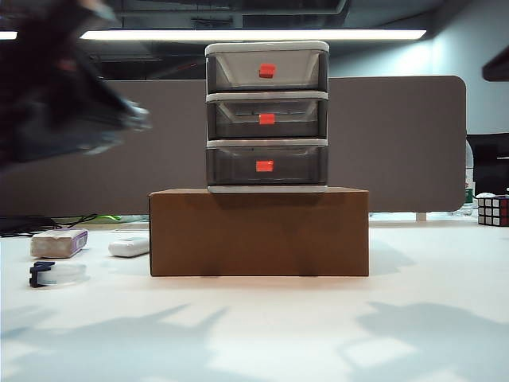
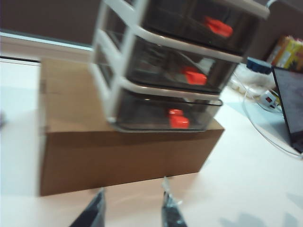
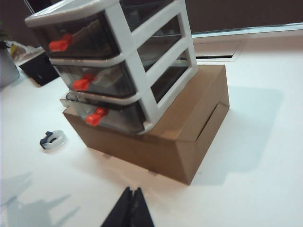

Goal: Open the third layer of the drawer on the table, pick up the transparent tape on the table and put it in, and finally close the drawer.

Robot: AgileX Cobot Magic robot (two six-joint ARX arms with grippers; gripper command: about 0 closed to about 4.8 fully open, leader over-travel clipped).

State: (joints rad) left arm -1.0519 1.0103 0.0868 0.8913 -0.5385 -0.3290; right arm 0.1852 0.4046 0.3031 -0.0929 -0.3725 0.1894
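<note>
The drawer (image 1: 267, 116) is raised on a cardboard box (image 1: 259, 232), probably for reach. The transparent tape (image 1: 52, 274) lies left. Left gripper (image 2: 132, 208) is parted; right gripper (image 3: 131, 205) is closed, empty.

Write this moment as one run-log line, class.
left gripper: open, empty, facing drawer | right gripper: shut, empty | third layer: slightly open | transparent tape: on table

One smoky-grey three-tier plastic drawer unit (image 1: 267, 116); three red-orange handle tabs; one brown cardboard box (image 1: 259, 232); one clear tape ring (image 1: 56, 274).
</note>
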